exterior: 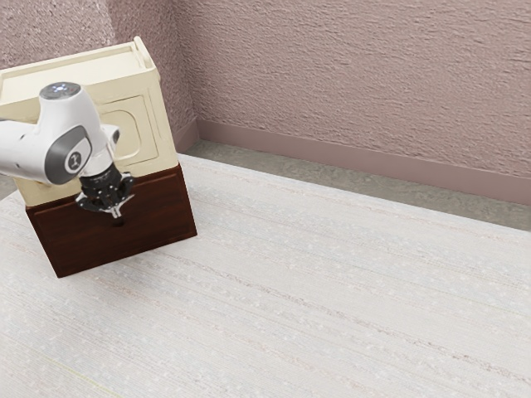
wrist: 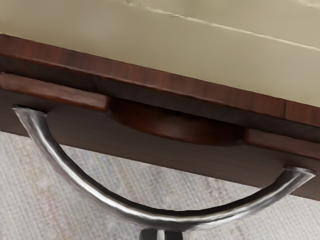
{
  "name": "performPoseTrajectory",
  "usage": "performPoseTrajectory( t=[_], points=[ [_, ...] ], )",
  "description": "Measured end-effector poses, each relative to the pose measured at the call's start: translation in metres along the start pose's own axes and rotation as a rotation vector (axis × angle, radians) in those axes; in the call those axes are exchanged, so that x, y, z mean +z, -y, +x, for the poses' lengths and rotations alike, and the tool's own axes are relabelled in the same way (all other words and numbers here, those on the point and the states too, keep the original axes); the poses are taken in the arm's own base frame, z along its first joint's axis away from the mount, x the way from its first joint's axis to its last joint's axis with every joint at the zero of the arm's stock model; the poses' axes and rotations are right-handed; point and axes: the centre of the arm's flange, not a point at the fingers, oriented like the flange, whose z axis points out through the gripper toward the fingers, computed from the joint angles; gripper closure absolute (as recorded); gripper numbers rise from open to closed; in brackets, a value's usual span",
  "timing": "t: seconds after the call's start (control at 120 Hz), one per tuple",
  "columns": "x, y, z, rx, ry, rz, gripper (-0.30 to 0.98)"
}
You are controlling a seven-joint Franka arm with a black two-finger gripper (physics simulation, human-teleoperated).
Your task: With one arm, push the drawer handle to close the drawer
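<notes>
Rising along the far side of the room, a rough, dusty-pink wall (exterior: 332,75) backs the scene as we work at a pale, streaked table (exterior: 290,274), with a strip of gray floor (exterior: 373,191) between the two. Standing at the exterior view's left is a cabinet (exterior: 91,70), cream above and dark reddish-brown below. Our white arm (exterior: 75,124) reaches across its front from the exterior view's left. The brown drawer (exterior: 158,220) sits in the lower part, beneath the cream section, its front close to the cabinet's face; we cannot tell whether it is fully closed. A curved notch (wrist: 175,130) dips along its upper edge. Our black gripper (exterior: 118,220) points downward at the middle of the drawer front, where a curved silver handle (wrist: 165,220) bows outward, attached at both ends. At the bow's outer side, our fingers (wrist: 148,235) are drawn together, a thin pale line between them, pinching nothing and right up against the metal.
</notes>
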Motion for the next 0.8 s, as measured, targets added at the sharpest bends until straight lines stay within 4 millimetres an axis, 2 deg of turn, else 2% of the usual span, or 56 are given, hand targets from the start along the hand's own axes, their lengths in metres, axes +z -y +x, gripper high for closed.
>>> performPoseTrajectory(
  t=[0.158,0.217,0.267,0.3,0.325,0.375,0.4,0.45,0.492,0.55,0.583,0.65,0.8],
  points=[
    [0.000,-0.004,0.001,-0.055,0.016,-0.019,0.79],
    [0.008,0.013,-0.010,-0.072,0.048,-0.023,0.79],
    [0.003,0.026,-0.017,-0.087,0.063,-0.040,0.79],
    [-0.014,0.029,-0.021,-0.087,0.065,-0.064,0.78],
    [-0.040,0.019,-0.037,-0.049,0.065,-0.101,0.73],
    [-0.092,-0.028,-0.108,0.127,0.086,-0.174,0.62],
    [-0.113,-0.044,-0.143,0.210,0.095,-0.197,0.56],
    [-0.167,-0.075,-0.192,0.349,0.086,-0.262,0.45],
    [-0.211,-0.094,-0.210,0.427,0.074,-0.300,0.37],
    [-0.255,-0.108,-0.213,0.496,0.050,-0.310,0.28],
    [-0.267,-0.110,-0.212,0.527,0.041,-0.295,0.24],
    [-0.273,-0.105,-0.210,0.575,0.047,-0.250,0.18],
    [-0.264,-0.089,-0.214,0.663,0.092,-0.155,0.09]
  ],
)
